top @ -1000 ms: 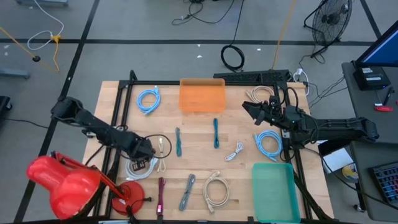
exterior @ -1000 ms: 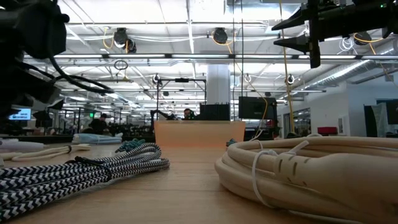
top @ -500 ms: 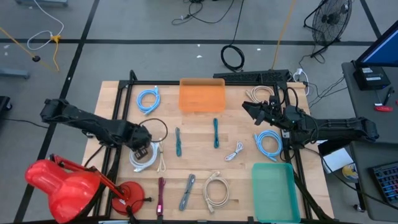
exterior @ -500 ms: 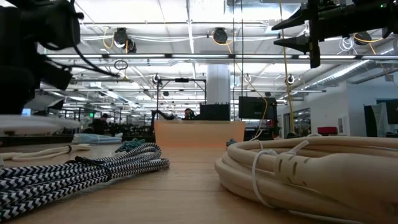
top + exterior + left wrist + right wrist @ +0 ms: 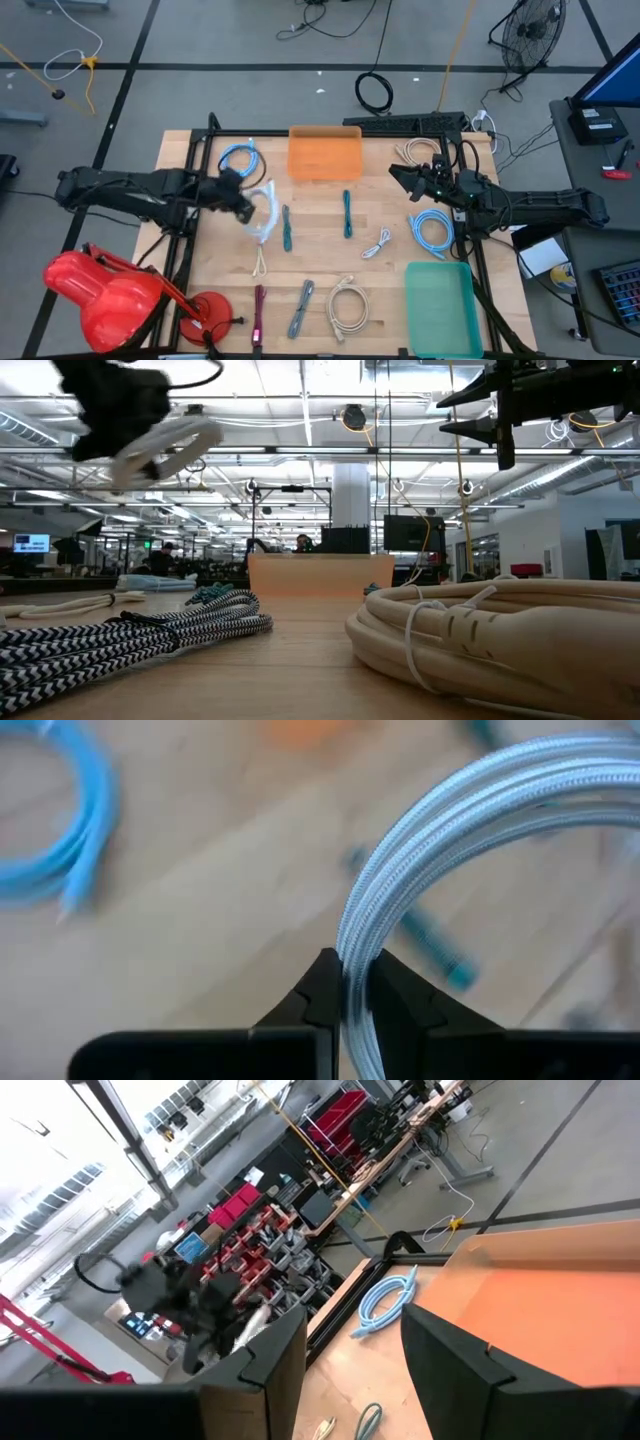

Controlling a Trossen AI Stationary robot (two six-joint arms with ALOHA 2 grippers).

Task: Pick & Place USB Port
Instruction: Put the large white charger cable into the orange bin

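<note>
The white coiled cable [image 5: 262, 212] is clamped in the left gripper [image 5: 243, 203] and carried above the table's left side. Placement, probably into the orange bin [image 5: 325, 154], remains. The right gripper [image 5: 412, 179] is held open, idle.

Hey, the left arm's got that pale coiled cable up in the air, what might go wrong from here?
The left gripper pinches only a thin section of the pale braided cable coil, so the coil might slip out. Its loose loops hang toward the teal cable lying on the wooden table and could snag or drag it.
</note>
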